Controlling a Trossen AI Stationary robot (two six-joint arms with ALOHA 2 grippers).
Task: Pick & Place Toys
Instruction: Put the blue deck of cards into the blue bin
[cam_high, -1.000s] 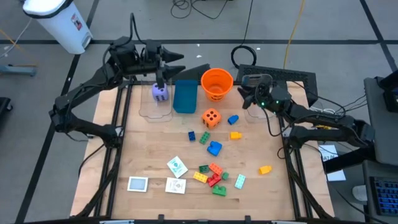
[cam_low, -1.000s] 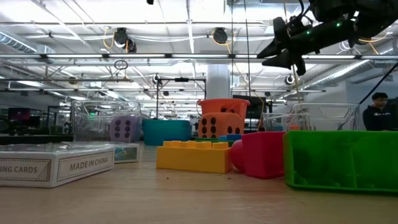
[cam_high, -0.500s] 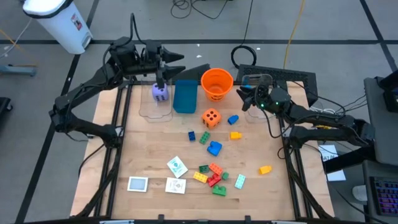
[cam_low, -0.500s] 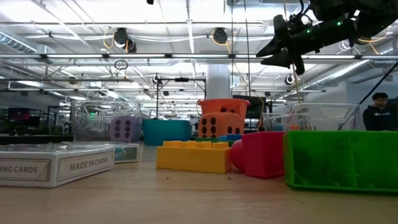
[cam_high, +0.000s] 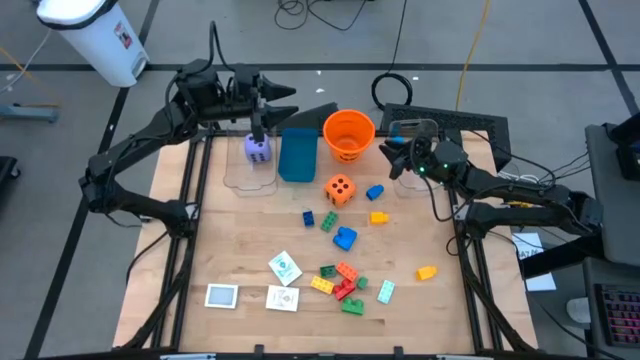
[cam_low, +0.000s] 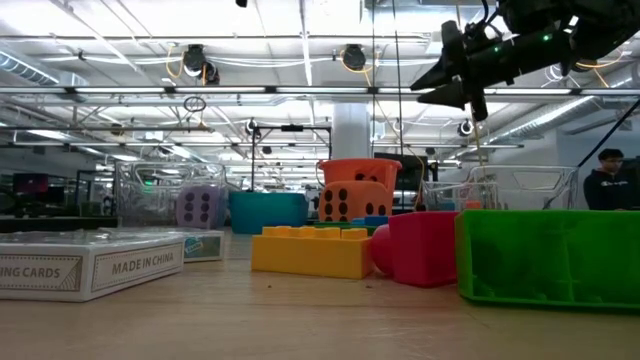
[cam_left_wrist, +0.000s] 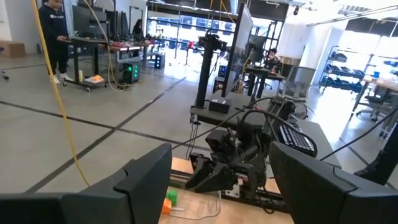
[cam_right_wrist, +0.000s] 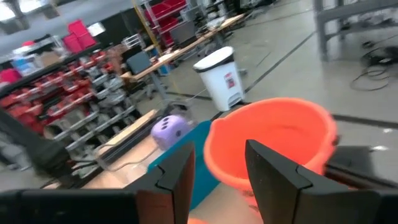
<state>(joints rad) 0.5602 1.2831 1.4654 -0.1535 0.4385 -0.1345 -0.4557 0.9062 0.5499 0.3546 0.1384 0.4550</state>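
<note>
Since a second ago, only the right gripper (cam_high: 385, 150) has edged closer to the orange bucket (cam_high: 348, 134), jaws narrowly apart and empty. Left gripper (cam_high: 286, 100) hangs beyond the bucket's far-left side, jaws wide and empty. Orange die (cam_high: 340, 189) sits just in front of the bucket; bricks (cam_high: 341, 283) lie well nearer on the worktop (cam_high: 240, 240).

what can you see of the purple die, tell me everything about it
The purple die is a pale lilac cube with rounded corners and dark pips, looking like soft foam or plastic. In the high view its top face shows several pips. It sits upright inside a clear bin at the table's back left, beside the teal box. The left gripper is above it, jaws open, not touching it. Through the bin wall in the low view, a face with six pips shows.
</note>
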